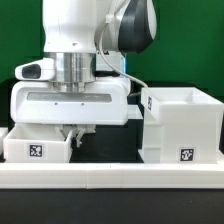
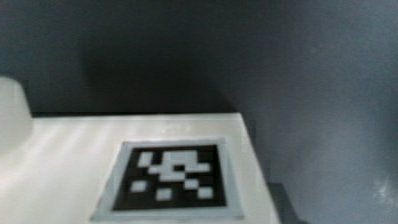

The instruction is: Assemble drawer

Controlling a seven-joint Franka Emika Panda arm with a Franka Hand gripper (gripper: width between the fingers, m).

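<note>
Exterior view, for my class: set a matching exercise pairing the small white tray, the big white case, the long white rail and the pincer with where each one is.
Things
1. small matte white open-top plastic tray
2. large matte white cube-like plastic case
3. long low white rail
4. pincer

Places
a. hanging under the white robot arm
b. the exterior view's left
c. across the foreground
d. the exterior view's right

Pairs: 1-b, 2-d, 3-c, 4-a
</note>
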